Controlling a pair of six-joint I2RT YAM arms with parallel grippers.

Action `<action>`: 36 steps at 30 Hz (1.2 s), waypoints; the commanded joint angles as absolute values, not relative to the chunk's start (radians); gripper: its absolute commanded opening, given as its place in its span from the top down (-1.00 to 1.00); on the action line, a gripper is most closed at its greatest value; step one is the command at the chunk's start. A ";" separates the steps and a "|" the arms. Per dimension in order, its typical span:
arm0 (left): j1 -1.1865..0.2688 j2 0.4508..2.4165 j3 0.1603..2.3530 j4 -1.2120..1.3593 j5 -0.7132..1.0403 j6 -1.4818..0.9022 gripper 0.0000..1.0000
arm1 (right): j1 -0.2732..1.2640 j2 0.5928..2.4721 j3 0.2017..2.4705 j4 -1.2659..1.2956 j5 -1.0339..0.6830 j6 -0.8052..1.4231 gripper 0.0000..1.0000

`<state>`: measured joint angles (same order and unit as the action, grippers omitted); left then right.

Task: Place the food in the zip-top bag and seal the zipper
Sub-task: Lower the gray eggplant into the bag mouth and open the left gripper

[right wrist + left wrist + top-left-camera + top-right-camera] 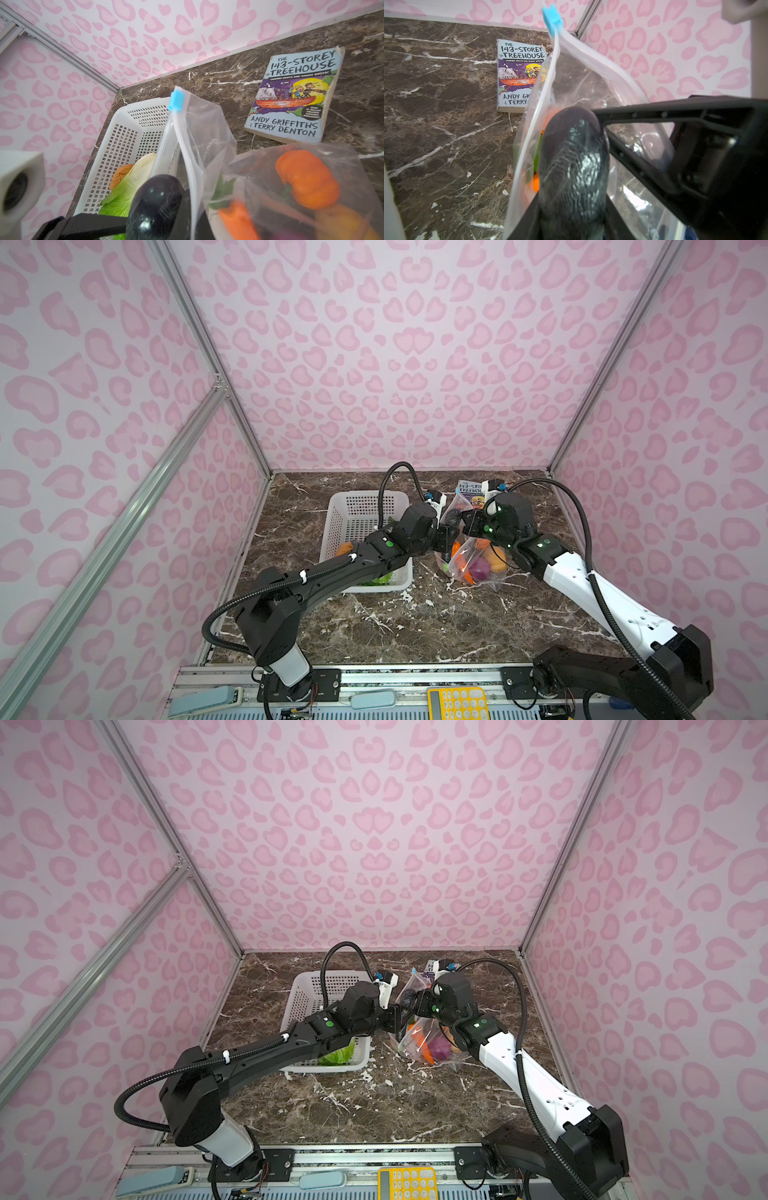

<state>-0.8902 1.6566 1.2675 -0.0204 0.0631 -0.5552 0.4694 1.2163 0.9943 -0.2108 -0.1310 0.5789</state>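
Jaws of the left gripper (449,531) clasp a dark piece (571,162) at the bag (207,128) mouth. The right gripper (468,526) pinches the bag's raised rim beside the basket (124,135). A pumpkin (307,178) and carrot (236,220) lie inside.

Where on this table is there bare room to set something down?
Free: table in front of basket and zip-top bag, between the arm bases. Crowded: left gripper and right gripper meet at the bag mouth, beside the book.
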 commanded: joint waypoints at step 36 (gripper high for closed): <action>-0.844 1.641 1.368 -0.199 0.088 -0.588 -0.36 | 0.490 1.210 0.993 -0.221 -0.086 0.510 1.00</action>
<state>-0.8505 1.6657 1.3788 -0.1864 0.0643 -0.5831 0.4904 1.2068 0.9867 -0.1982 -0.1417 0.5301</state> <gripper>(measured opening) 0.681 0.049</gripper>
